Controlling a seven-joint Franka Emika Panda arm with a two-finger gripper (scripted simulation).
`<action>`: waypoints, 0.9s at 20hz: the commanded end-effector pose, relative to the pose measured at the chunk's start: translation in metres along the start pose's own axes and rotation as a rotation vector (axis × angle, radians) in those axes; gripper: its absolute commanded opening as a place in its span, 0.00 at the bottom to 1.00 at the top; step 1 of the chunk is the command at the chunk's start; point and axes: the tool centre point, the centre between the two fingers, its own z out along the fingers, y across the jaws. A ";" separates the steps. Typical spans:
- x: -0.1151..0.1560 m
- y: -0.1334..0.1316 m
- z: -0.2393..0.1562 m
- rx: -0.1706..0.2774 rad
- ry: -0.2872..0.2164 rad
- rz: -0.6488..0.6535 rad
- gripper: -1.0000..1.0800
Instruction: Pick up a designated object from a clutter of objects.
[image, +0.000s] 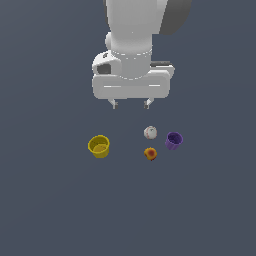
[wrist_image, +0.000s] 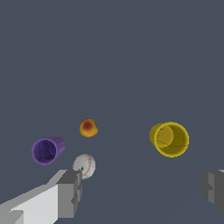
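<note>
Small purple ribbed cup (image: 174, 140), upright, mouth open, tapered toward base, at 3 o'clock in the cluster. Whitish ball (image: 150, 132) just beside at 9 o'clock, orange-red ball (image: 150, 153) near at 8 o'clock. Yellow cup (image: 99, 146) well apart, at 9 o'clock.

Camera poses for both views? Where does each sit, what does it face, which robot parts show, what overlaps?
Exterior view: off the arm, raised, looking down at the grey floor; the white arm and gripper hang above four small items.
Wrist view: on the wrist, looking down past the open jaws of the gripper; only grey fingers show.
Shared: small purple ribbed cup, yellow cup, whitish speckled ball, orange-red ball.
</note>
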 end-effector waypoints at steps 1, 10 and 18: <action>0.000 0.000 0.000 0.000 0.000 0.000 0.62; 0.000 0.013 -0.001 0.001 -0.008 0.023 0.62; 0.003 -0.001 0.010 -0.010 -0.051 -0.007 0.62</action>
